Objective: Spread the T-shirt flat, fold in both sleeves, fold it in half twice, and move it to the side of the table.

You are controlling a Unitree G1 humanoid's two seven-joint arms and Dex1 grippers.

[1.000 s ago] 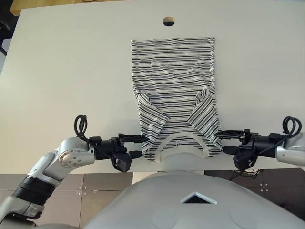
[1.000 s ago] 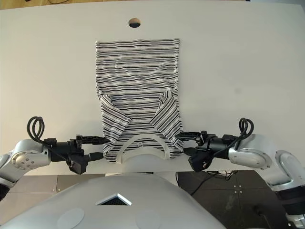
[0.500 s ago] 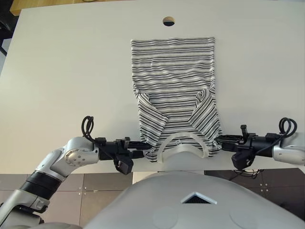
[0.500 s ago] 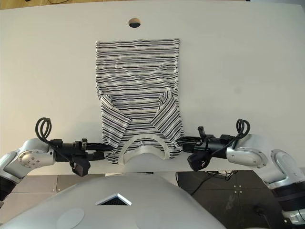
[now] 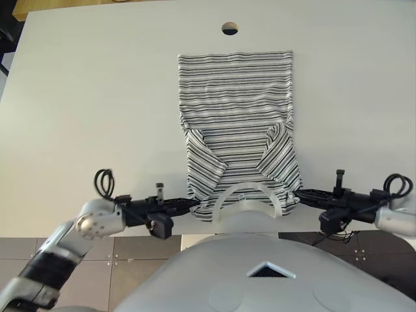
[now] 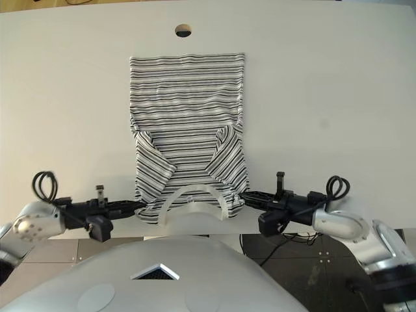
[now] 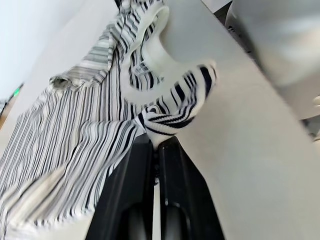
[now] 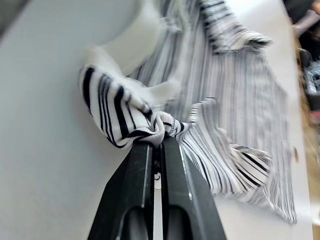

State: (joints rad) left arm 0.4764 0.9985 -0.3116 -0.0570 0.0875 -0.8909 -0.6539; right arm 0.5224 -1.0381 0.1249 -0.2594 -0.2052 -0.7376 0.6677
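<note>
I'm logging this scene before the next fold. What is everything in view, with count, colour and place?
T-shirt: one, black-and-white striped with a white collar, lying mid-table, both sleeves folded in, collar end at the near edge.
table: one, white, under the shirt.
cable hole: one, brownish, in the table just beyond the shirt's far hem.
floor tiles: several, grey, below the table's near edge.
left gripper: one, black, shut on the T-shirt's near left corner.
right gripper: one, black, shut on the T-shirt's near right corner.
</note>
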